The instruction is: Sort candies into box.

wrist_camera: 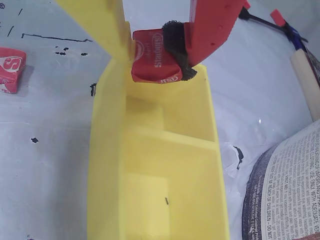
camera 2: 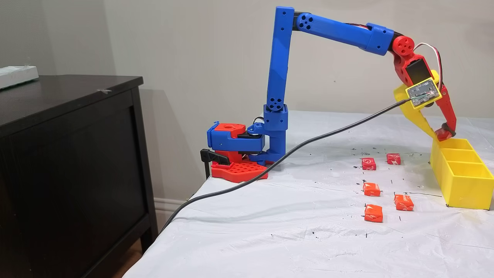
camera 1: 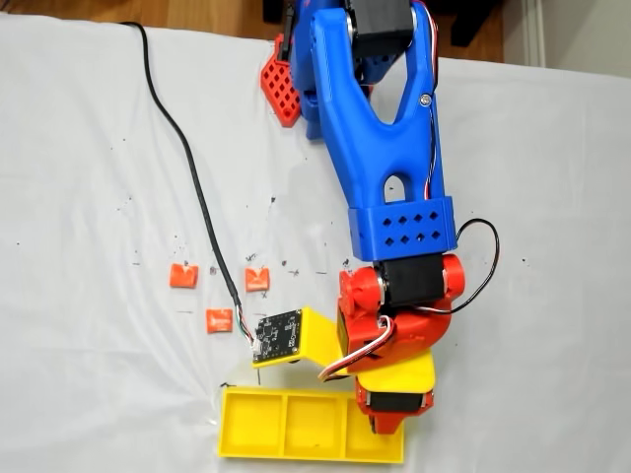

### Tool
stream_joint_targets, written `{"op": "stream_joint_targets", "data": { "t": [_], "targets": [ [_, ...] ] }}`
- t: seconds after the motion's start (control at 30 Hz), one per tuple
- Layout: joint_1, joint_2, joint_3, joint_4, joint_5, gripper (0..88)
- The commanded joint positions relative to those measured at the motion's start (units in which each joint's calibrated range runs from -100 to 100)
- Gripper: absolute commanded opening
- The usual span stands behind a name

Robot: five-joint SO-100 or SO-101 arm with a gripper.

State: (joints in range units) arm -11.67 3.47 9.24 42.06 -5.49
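My gripper [wrist_camera: 152, 52] is shut on a red wrapped candy [wrist_camera: 150, 67], pinched between the yellow finger [wrist_camera: 107, 25] and the red finger's black pad [wrist_camera: 176, 47]. The candy hangs just above the end compartment of the yellow box [wrist_camera: 107, 150]. In a fixed view the gripper [camera 2: 440, 133] sits at the far end of the box [camera 2: 463, 189], whose compartments look empty. Several loose candies lie on the white cloth, such as an orange candy [camera 2: 373, 213] and a red candy [camera 2: 369, 163]. From above, three candies, one an orange candy [camera 1: 183, 275], lie left of the gripper [camera 1: 389, 424] and box [camera 1: 286, 455].
A black cable [camera 1: 192, 187] runs across the cloth to the wrist camera board [camera 1: 278, 336]. The arm's red base [camera 2: 235, 170] is clamped at the table's back edge. A dark cabinet [camera 2: 69, 154] stands beside the table. A can with a printed label stands next to the box.
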Motion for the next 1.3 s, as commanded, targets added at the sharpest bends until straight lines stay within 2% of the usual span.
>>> {"op": "stream_joint_targets", "data": {
  "t": [0.0, 0.17, 0.23, 0.57, 0.8, 0.87, 0.93, 1.13, 1.27],
  "targets": [
    [-0.6, -1.6, -6.4, -0.8, 0.2, 0.1],
    [-0.2, -1.6, -5.6, -3.8, 0.7, 0.2],
    [-0.2, -1.9, -4.9, -4.6, 1.4, 7.5],
    [-0.2, -2.1, -4.7, -4.0, 1.8, 24.4],
    [0.0, -3.5, -4.1, -4.3, 2.0, 25.3],
    [0.0, -3.9, -3.7, -4.4, 2.1, 24.2],
    [0.0, -4.2, -3.5, -4.5, 2.0, 19.5],
    [0.1, -6.3, -3.2, -3.7, 1.9, 1.3],
    [0.1, -7.3, -3.7, -1.0, 1.8, 0.2]
  ]
}}
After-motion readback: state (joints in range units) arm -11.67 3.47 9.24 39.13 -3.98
